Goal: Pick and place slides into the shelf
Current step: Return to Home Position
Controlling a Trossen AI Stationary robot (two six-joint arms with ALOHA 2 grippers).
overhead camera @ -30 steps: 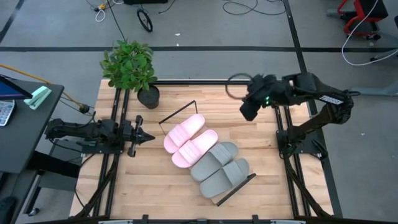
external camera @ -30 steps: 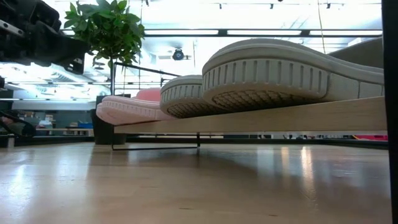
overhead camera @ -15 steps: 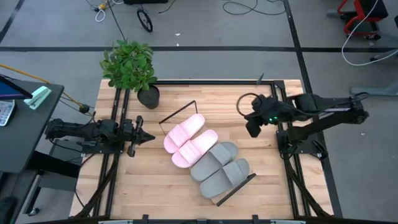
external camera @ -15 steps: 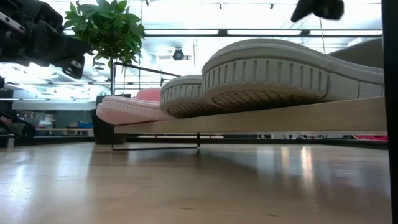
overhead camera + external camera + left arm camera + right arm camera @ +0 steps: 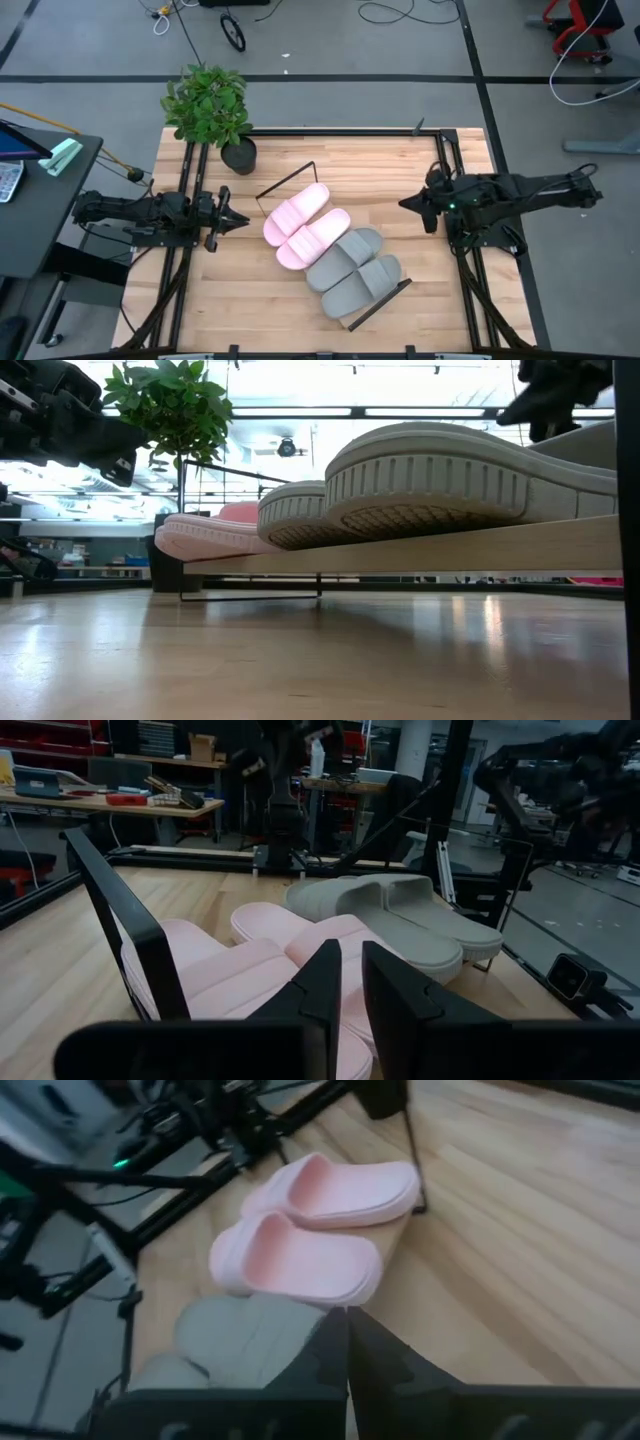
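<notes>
All the slides lie side by side on the shelf point(image 5: 398, 288), a light-wood board with black frame ends standing slantwise mid-table. The two pink slides point(image 5: 296, 213) point(image 5: 316, 237) are at its far-left end, the two grey slides point(image 5: 345, 257) point(image 5: 362, 284) at its near-right end, soles down on the board point(image 5: 450, 546). My left gripper point(image 5: 243, 218) hovers left of the pink pair, shut or nearly so, pointing right. My right gripper point(image 5: 406, 203) hangs right of the shelf, shut, pointing left. Neither touches anything.
A potted plant point(image 5: 210, 108) stands at the table's far-left corner. Black arm frames point(image 5: 185, 250) point(image 5: 462, 250) run along the left and right sides. Bare tabletop lies near the front edge point(image 5: 250, 310) and between the shelf and the right gripper.
My right arm has swung from high over the table's far-right part toward the near edge and down, stretching out low and level; its gripper has come into the low view's upper right. The slides, the shelf and the left arm have kept still.
</notes>
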